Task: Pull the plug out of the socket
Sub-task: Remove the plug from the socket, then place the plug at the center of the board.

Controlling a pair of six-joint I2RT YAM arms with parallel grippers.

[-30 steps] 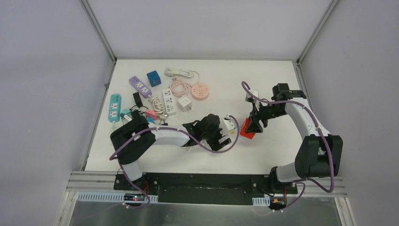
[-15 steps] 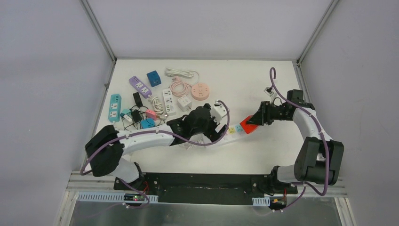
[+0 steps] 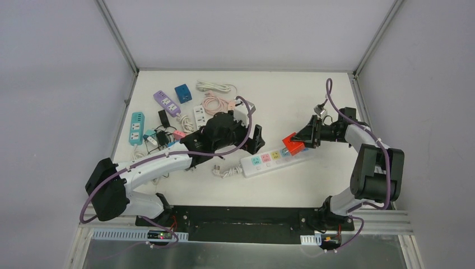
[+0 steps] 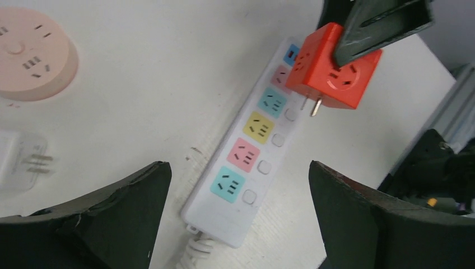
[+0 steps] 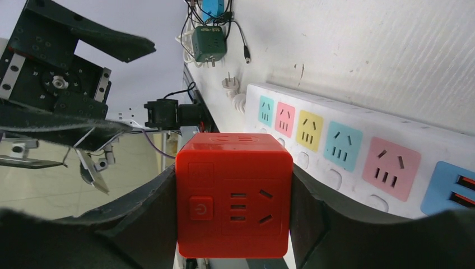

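Note:
The red cube plug hangs just above the right end of the socket, a white power strip with coloured outlets. My right gripper is shut on the plug, one finger on each side. In the left wrist view the plug shows bare prongs, free of the strip. My left gripper is open above the strip's left end and holds nothing. The strip lies flat on the table.
At the back left lie a purple strip, a blue cube, a teal strip and a white cable. A pink round socket and a white adapter sit near my left gripper. The strip's coiled cord trails left.
My left gripper has risen away from the power strip, still open. The strip now lies flat, and the red plug is still above it in my right gripper.

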